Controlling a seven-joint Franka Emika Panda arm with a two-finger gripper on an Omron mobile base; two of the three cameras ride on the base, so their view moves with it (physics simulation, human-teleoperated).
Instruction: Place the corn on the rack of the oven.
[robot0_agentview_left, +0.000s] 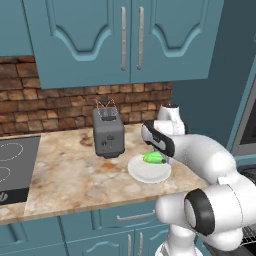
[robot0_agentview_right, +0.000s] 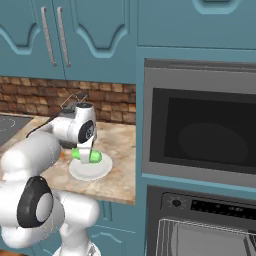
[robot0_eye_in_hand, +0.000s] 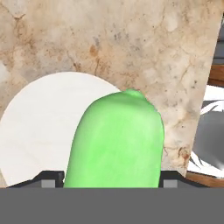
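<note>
Bright green corn (robot0_eye_in_hand: 116, 140) sits between the gripper (robot0_eye_in_hand: 114, 178) fingertips, clamped, above the white plate (robot0_eye_in_hand: 35, 131) on the marbled surface (robot0_agentview_left: 75, 170) beside the toaster (robot0_agentview_left: 108, 131).

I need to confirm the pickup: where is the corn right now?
The corn sits between the gripper fingers over the white plate on the counter, right of the toaster in the left base view and left of the oven.

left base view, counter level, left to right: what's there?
Stovetop → toaster → white plate with the corn over it, at the pincer → oven.
</note>
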